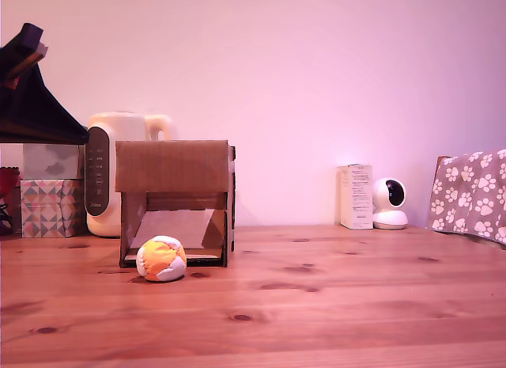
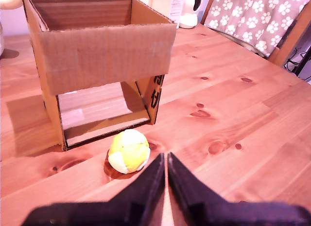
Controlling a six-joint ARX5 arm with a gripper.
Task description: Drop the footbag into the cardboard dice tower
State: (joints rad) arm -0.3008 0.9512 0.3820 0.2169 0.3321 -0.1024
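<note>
The footbag (image 1: 162,259), a small ball of orange, yellow and white patches, lies on the wooden table just in front of the cardboard dice tower (image 1: 174,166). The tower is a brown corrugated box with a solid upper front panel, an open top and a sloped ramp showing through its lower opening. In the wrist view the footbag (image 2: 129,150) rests by the tower (image 2: 104,60) mouth, and my gripper (image 2: 166,157) is shut with nothing in it, its black fingertips meeting a short way from the ball, apart from it. My dark arm (image 1: 32,99) shows at the exterior view's upper left.
A cream kettle-like appliance (image 1: 118,158) and patterned tissue boxes (image 1: 49,206) stand behind the tower at the exterior view's left. A white box (image 1: 356,195), a small white camera (image 1: 390,203) and a paw-print cloth (image 1: 470,195) are at the right. Bare wooden table (image 1: 332,305) lies in front.
</note>
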